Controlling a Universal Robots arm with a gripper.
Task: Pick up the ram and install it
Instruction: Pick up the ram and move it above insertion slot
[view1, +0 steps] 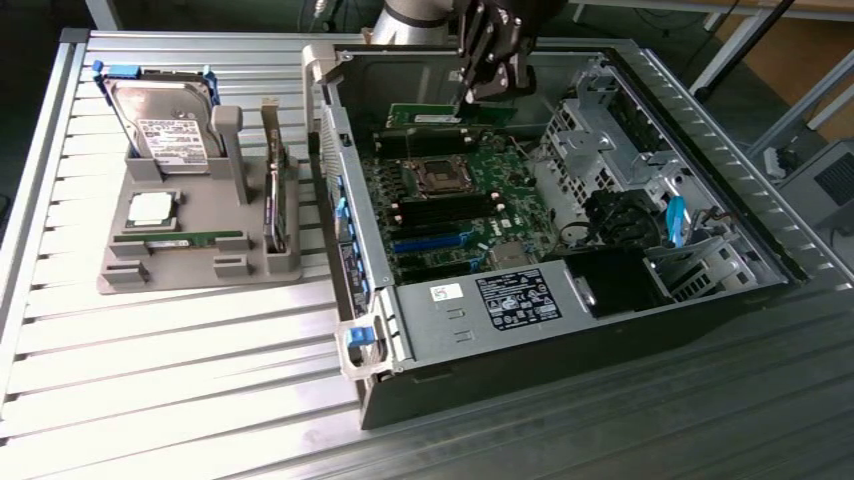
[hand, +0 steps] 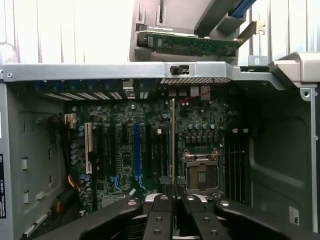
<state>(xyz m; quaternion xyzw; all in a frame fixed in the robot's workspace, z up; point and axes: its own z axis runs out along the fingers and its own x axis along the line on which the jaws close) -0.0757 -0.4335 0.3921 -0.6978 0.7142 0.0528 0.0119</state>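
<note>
The arm reaches down into an open grey metal computer case (view1: 454, 320), its black gripper (hand: 173, 194) clamped on the long, thin green ram stick (hand: 173, 140), poised edge-on above the green motherboard (hand: 125, 150).

SET FOR THE JOB: The exterior camera looks down at a slant from high up, over the ribbed silver metal table (view1: 200, 350) and into the open grey steel computer case (view1: 350, 215). It stands far enough back to take in the whole case. The wrist camera hangs close over the case's open side, just behind the black metal gripper (hand: 172, 192), and sights along the edge of the thin green ram stick (hand: 173, 140) pinched there. Both views share the green motherboard (view1: 467, 205) and its square silver processor socket (view1: 437, 175).
</note>
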